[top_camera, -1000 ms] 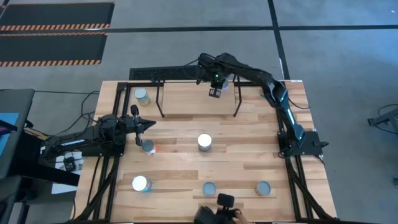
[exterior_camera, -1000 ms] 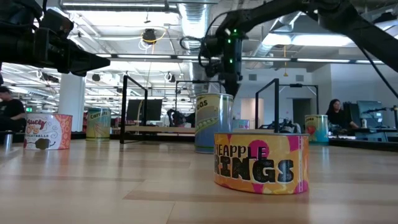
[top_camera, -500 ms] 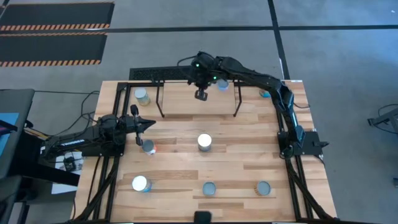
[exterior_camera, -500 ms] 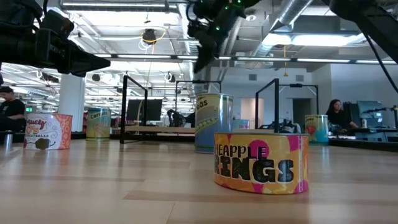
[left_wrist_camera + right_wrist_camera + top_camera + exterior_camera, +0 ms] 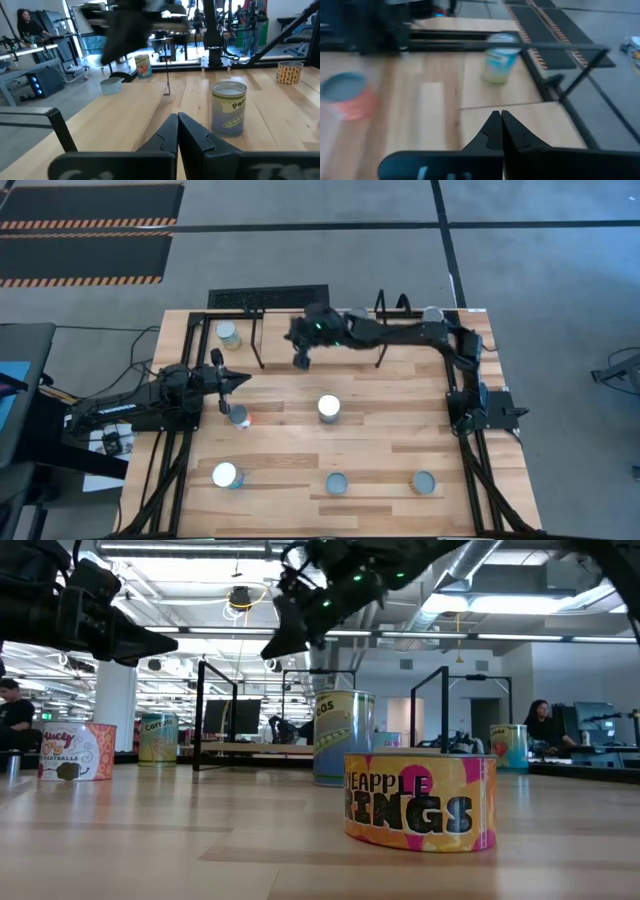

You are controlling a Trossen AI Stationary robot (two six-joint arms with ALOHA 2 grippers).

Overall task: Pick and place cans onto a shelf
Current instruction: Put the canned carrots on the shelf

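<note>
Wooden planks make the table (image 5: 380, 450), which stands on a grey floor. At the far edge of the table is the shelf (image 5: 320, 330), with black wire frames and a light board. The right gripper (image 5: 300, 358) is stretched from the right edge across the shelf and hangs above its front left part. In the right wrist view its two fingers (image 5: 498, 131) are pressed together with nothing between them. Past them this view shows a green-labelled can (image 5: 498, 60) near the far left corner of the table, and an orange-labelled can (image 5: 346, 95) on the planks.

The left gripper (image 5: 240, 379) waits near the left edge of the table, pointing toward the middle. Its fingers (image 5: 186, 132) are also clenched and carry nothing. Just beside its tip stands a small can (image 5: 239, 416).

A can with a bright top (image 5: 329, 408) stands in the middle of the table. Near the front edge there are three more: one bright-topped toward the left (image 5: 225, 475), one grey-topped in the middle (image 5: 337, 483) and one grey-topped toward the right (image 5: 424, 481). One more can (image 5: 433, 314) is near the far right corner, just beside the right end of the shelf.

In the low view, the pineapple rings can (image 5: 420, 800) is closest, and a person (image 5: 541, 725) sits in the room behind the table.
</note>
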